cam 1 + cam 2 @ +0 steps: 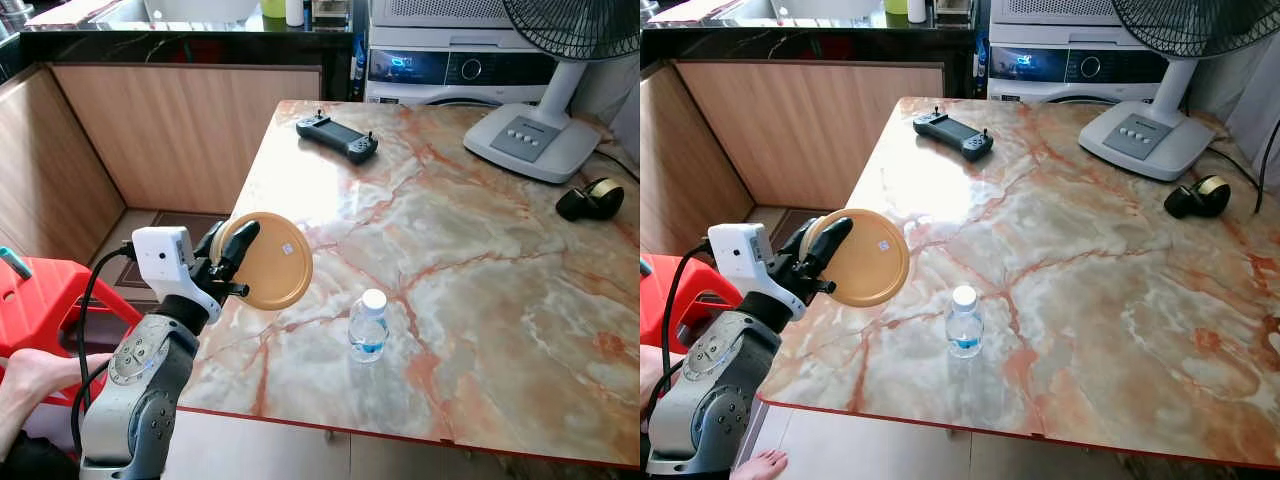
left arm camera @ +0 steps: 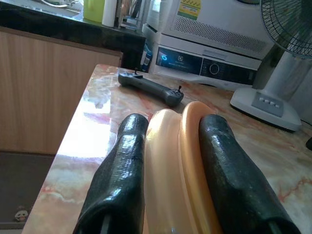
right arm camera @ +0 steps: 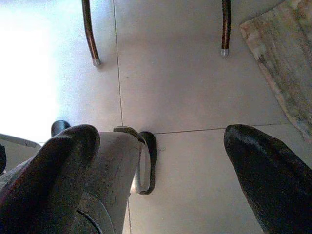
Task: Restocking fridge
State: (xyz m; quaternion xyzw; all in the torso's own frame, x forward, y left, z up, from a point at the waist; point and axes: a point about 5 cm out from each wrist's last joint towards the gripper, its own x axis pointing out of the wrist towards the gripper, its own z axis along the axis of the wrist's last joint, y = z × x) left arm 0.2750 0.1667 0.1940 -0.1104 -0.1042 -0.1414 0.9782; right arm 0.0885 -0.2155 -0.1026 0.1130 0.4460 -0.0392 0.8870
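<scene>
One tan lidded container is pinched on edge by the left end effector [image 1: 232, 255] above the table [image 1: 480, 290] corner, near the water bottle [image 1: 368, 326]. Right end effector [image 3: 161, 180] fingers are spread above the floor [image 3: 185, 87].

My head cameras look forward and down over the marble table [image 1: 480, 300], both eyes sharing the game controller [image 1: 953, 133] and fan base [image 1: 530, 140]. My left wrist view sits close along its fingers [image 2: 122, 185], facing the same controller. My right wrist view points down at floor tiles [image 3: 195, 97].
</scene>
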